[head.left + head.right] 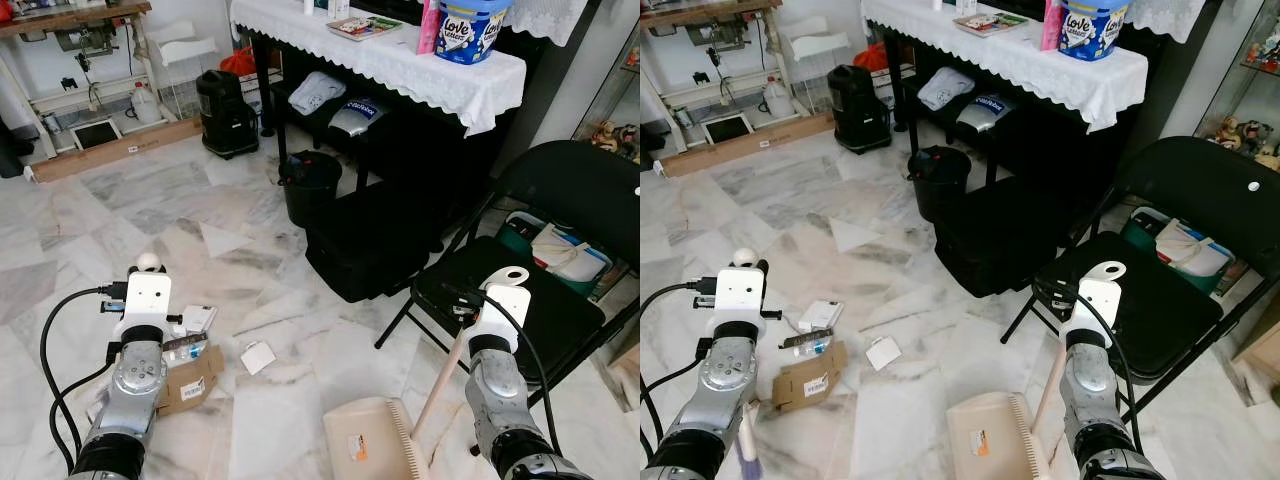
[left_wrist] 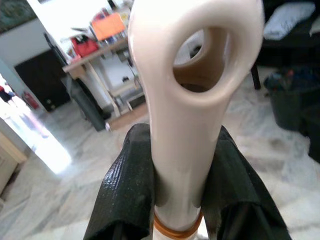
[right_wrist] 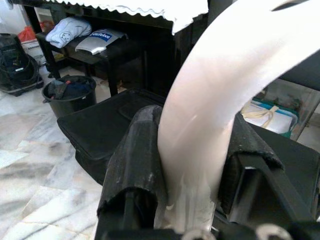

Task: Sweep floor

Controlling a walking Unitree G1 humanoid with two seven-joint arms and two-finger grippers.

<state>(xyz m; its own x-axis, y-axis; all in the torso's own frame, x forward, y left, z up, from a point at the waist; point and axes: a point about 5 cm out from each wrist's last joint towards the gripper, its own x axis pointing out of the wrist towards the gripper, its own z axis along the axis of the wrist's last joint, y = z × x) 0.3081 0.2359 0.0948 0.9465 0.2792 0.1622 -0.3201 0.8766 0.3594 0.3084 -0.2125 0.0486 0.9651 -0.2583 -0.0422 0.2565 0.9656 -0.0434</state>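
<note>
My left gripper (image 2: 180,200) is shut on a cream broom handle (image 2: 190,125) that has a hanging loop at its top and an orange ring lower down. Its pale shaft (image 1: 746,440) runs down beside my left arm. My right gripper (image 3: 192,170) is shut on the dustpan's pale handle (image 3: 215,100). The beige dustpan (image 1: 365,440) rests on the marble floor just left of my right arm, its stick (image 1: 440,385) rising to the gripper. Litter lies in front of my left arm: a torn cardboard piece (image 1: 190,385), a white paper scrap (image 1: 257,357), a small white box (image 1: 198,319).
A black folding chair (image 1: 560,300) stands close on the right. A black case (image 1: 365,250) and black bin (image 1: 310,185) sit ahead, below a table with a white lace cloth (image 1: 400,60). A black canister (image 1: 226,112) stands further back. Open marble floor (image 1: 120,210) stretches left.
</note>
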